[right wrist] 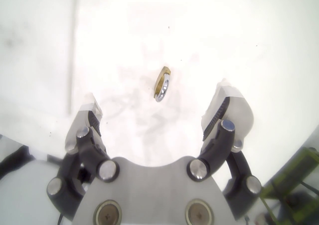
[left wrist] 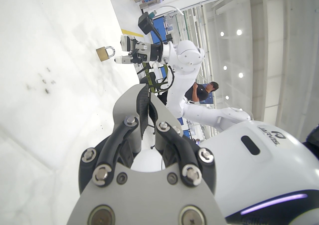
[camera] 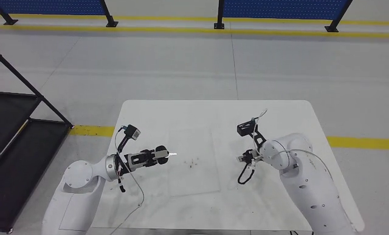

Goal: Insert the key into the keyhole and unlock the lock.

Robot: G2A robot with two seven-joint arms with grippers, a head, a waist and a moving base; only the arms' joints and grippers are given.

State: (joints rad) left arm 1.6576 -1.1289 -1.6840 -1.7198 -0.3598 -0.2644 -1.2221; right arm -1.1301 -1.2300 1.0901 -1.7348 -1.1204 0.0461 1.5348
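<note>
While left claw hovers closed, right claw gapes facing the lock.

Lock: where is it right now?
The lock sits on the table on the robot's right side, just ahead of the open right gripper, in line with the gap between its fingers.

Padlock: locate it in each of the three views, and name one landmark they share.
Top view: too small to make out; it should be by the open right gripper.
Left wrist view: the padlock sits on the table, just ahead of the right gripper and apart from it.
Right wrist view: the padlock appears edge-on, out between the gripper's spread fingers.
Shared landmark: the right gripper.
</note>
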